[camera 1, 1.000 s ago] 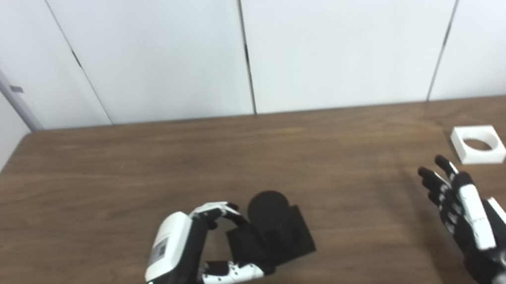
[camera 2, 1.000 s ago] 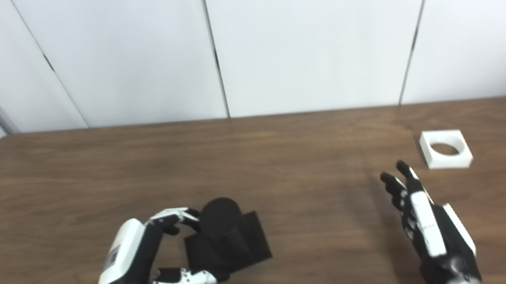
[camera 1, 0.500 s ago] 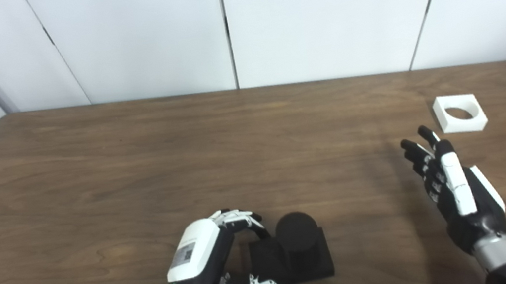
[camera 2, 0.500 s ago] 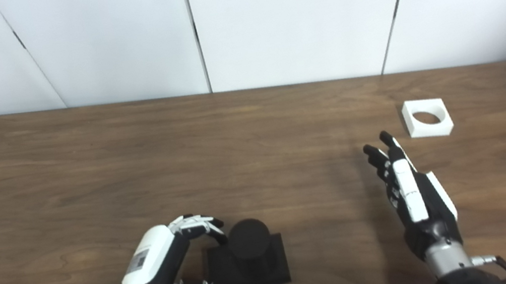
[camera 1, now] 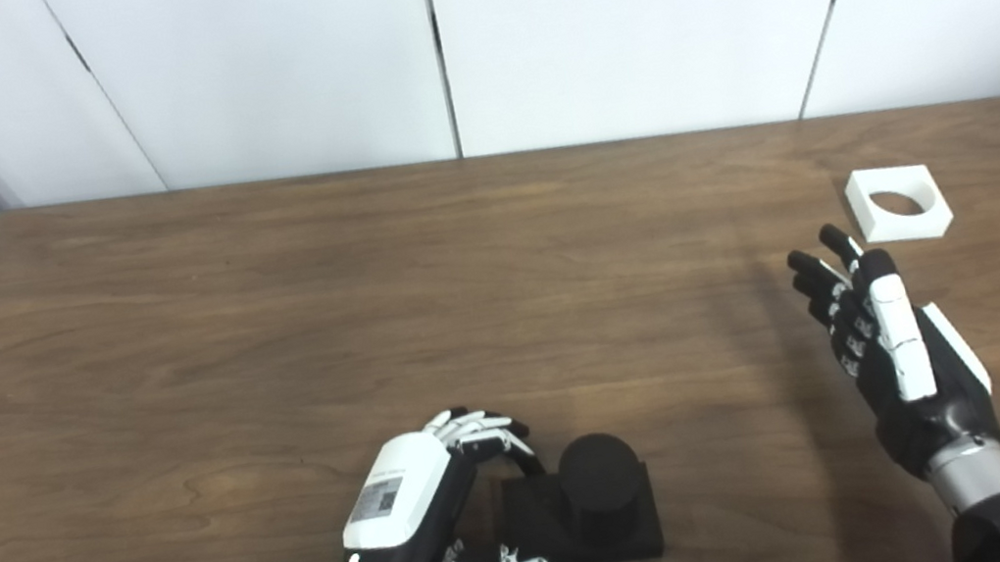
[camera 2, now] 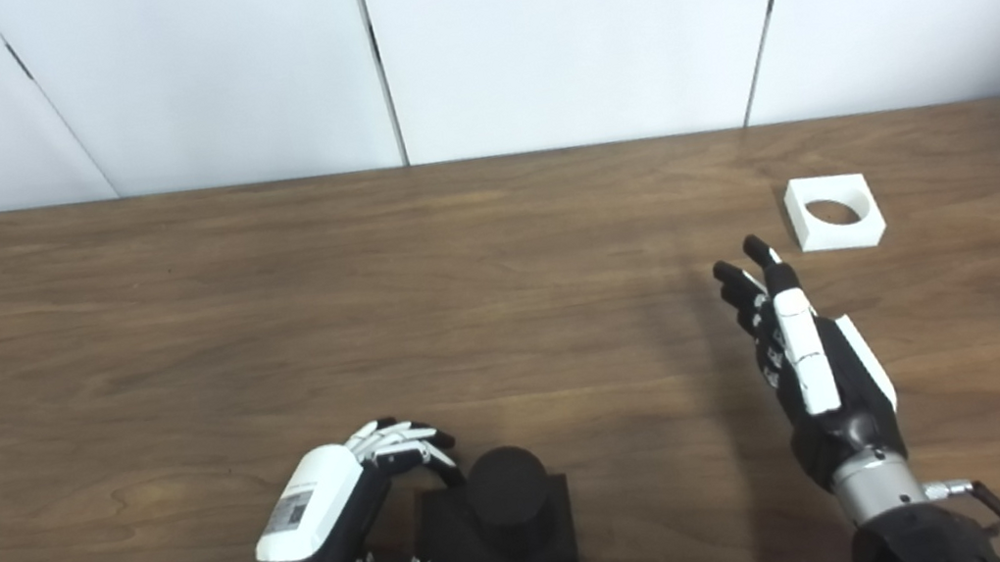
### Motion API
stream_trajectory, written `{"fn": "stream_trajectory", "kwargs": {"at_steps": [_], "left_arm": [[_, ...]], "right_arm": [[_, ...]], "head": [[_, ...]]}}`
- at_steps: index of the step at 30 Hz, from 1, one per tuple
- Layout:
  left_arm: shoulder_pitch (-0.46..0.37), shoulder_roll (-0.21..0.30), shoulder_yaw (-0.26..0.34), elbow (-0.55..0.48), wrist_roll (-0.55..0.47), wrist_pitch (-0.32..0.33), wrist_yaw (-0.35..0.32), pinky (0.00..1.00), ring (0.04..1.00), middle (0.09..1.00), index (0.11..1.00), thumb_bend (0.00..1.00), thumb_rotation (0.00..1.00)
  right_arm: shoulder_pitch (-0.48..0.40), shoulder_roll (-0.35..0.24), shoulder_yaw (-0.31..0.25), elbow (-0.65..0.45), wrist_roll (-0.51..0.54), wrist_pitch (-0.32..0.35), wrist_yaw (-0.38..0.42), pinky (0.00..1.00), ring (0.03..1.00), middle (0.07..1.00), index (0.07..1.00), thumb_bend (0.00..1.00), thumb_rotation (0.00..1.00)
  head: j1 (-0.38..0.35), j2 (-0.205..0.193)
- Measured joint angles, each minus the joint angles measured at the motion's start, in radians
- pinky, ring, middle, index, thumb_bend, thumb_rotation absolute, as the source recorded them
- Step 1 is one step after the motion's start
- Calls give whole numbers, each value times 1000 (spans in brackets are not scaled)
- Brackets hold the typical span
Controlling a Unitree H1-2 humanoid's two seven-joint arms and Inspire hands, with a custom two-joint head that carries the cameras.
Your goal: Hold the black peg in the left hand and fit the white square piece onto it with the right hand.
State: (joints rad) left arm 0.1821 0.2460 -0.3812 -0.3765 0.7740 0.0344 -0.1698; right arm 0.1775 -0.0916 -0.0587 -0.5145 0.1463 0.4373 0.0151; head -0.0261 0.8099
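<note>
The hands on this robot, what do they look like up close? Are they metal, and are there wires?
Both are black with white cover plates. The left hand has a white back with a small printed label, white finger segments, a silver metal wrist with a small green light, and a black cable trailing off. The right hand has black fingers, white strips along its back, and a silver wrist with a thin cable.

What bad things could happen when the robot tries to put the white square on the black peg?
1. The white square piece lies flat on the table, beyond the open right hand. Flat things are hard to pinch, so it might slide away.

2. The left hand only curls around the black peg, whose base sits on the table. A loose hold could let it tip or slip.

3. The round hole must line up with the peg, or it may jam.
</note>
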Motion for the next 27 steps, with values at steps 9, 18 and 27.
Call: {"fn": "stream_trajectory", "kwargs": {"at_steps": [9, 18, 27], "left_arm": [[-25, 1, -6, 22, 54, -9, 5, 924, 844, 777, 488, 511, 58], [-25, 0, -6, 29, 64, -11, 14, 928, 844, 776, 489, 512, 59], [-29, 1, 9, 43, 61, -12, 24, 912, 838, 769, 488, 515, 55]], "right_arm": [[0, -3, -8, -1, 9, 5, 1, 1000, 948, 919, 987, 515, 1000], [0, -6, -40, -1, 84, 5, 10, 1000, 964, 943, 983, 538, 873], [-25, -33, -100, -8, 115, 37, 9, 930, 957, 952, 950, 601, 412]], "head": [[-15, 0], [-46, -14], [-104, -35]]}}
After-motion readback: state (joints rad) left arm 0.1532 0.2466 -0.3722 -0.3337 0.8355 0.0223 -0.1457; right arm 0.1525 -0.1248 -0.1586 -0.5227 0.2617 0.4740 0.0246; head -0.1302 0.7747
